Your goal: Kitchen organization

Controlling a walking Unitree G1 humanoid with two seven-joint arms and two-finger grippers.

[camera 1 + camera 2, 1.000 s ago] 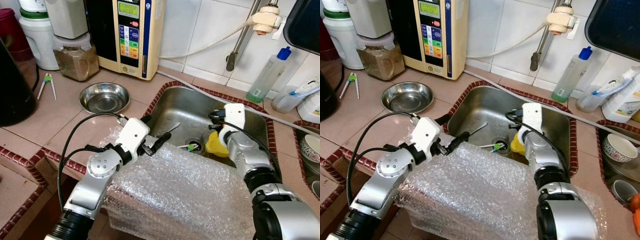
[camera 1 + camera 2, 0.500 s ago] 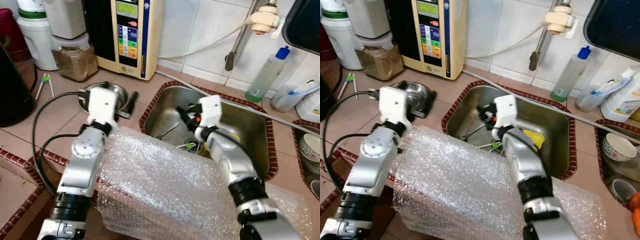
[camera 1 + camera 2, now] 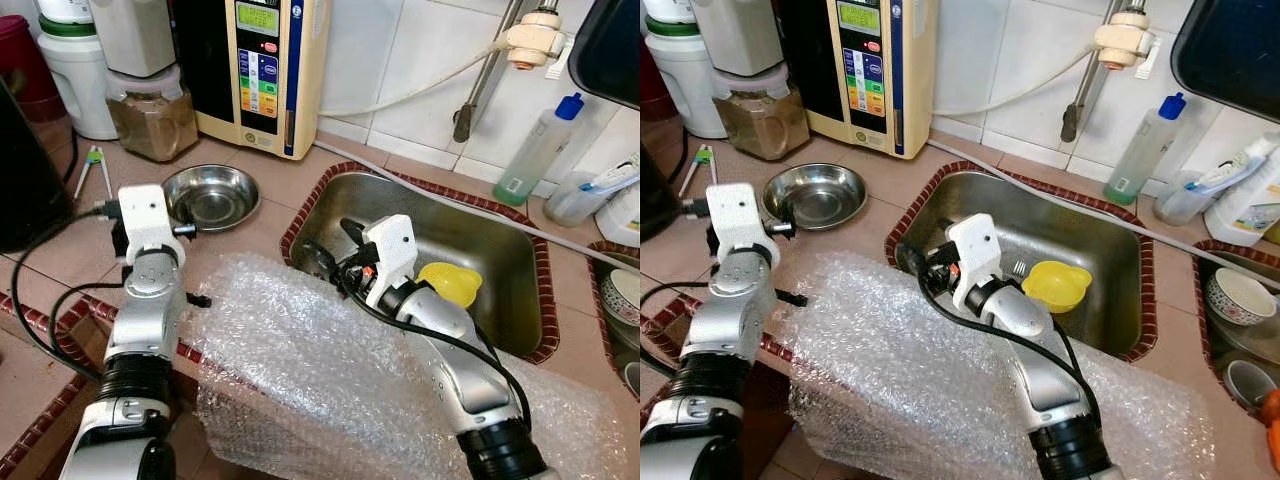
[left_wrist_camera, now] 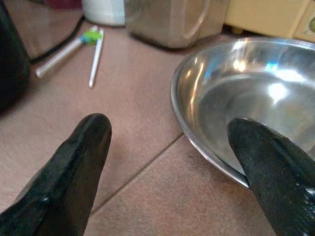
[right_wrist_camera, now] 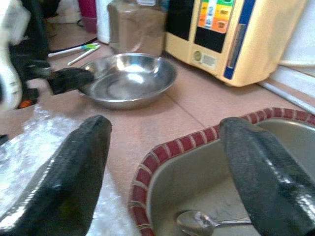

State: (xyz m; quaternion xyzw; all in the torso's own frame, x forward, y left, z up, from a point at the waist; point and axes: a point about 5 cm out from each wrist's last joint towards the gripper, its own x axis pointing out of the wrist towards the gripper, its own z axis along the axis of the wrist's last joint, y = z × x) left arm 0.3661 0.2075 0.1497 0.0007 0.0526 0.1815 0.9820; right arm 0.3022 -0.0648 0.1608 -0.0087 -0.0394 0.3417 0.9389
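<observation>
The left gripper [image 4: 167, 147] was spread wide beside the shiny bowl [image 3: 210, 193]. The right gripper [image 5: 165, 162] was spread too, over the sink's [image 3: 500, 250] corner, empty.

Your left arm is reaching over the tiled counter [image 3: 890, 185], with the left gripper [image 3: 782, 228] sitting just beside the near rim of the steel bowl [image 3: 815, 194]; its fingers are spread wide. Your right arm is lying across the crumpled bubble wrap [image 3: 930, 360], which is draping over the counter's front edge and the sink's near rim. The right gripper [image 3: 920, 262] is hanging at the near left corner of the sink [image 3: 1080, 235], fingers spread open. A yellow cup [image 3: 1057, 284] is resting in the basin beside your right wrist.
</observation>
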